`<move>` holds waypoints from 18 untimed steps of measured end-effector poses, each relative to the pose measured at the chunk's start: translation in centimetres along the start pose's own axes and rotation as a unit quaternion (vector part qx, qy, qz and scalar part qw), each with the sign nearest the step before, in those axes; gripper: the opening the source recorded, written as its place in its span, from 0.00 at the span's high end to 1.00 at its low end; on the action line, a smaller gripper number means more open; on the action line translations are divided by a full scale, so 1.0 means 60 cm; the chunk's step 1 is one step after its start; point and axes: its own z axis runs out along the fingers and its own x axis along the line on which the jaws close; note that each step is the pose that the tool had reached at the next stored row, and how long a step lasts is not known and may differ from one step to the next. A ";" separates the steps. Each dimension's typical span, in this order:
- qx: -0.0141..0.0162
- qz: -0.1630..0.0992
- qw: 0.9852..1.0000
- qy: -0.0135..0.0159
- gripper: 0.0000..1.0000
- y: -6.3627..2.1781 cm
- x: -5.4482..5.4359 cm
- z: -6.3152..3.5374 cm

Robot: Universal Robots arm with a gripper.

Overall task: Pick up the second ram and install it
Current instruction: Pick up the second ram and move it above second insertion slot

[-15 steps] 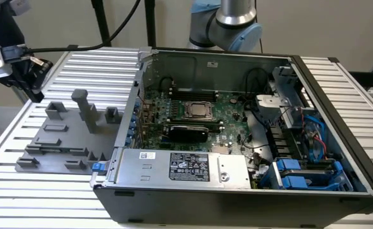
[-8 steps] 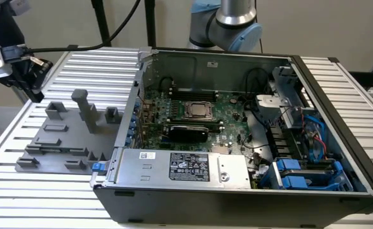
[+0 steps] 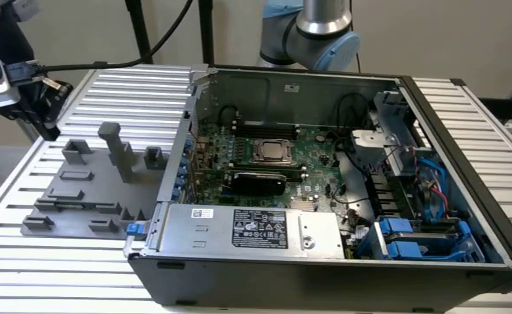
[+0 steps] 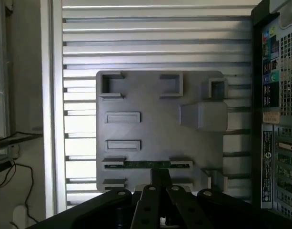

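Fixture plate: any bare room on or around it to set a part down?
On the fixture plate, one flat patch lies between the two low pads and the tall block. The edge holding the second ram is crowded with clips. Bare slatted table borders the plate's near side in the exterior view, plus a strip beyond it beside the PC case.

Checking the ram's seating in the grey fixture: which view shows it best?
The wrist view: from above, the second ram is a dark green strip in a grey fixture slot. The exterior view sees the fixture obliquely; the ram is indistinguishable there.
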 end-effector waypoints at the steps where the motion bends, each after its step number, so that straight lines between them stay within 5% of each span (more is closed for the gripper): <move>1: 0.000 -0.009 1.000 0.000 1.00 0.000 0.000 0.000; 9: -0.001 -0.082 0.997 0.006 1.00 0.000 0.000 0.005; 14: -0.001 -0.127 0.992 0.009 1.00 -0.001 0.000 0.009; 18: -0.002 -0.163 0.987 0.011 1.00 -0.001 0.000 0.013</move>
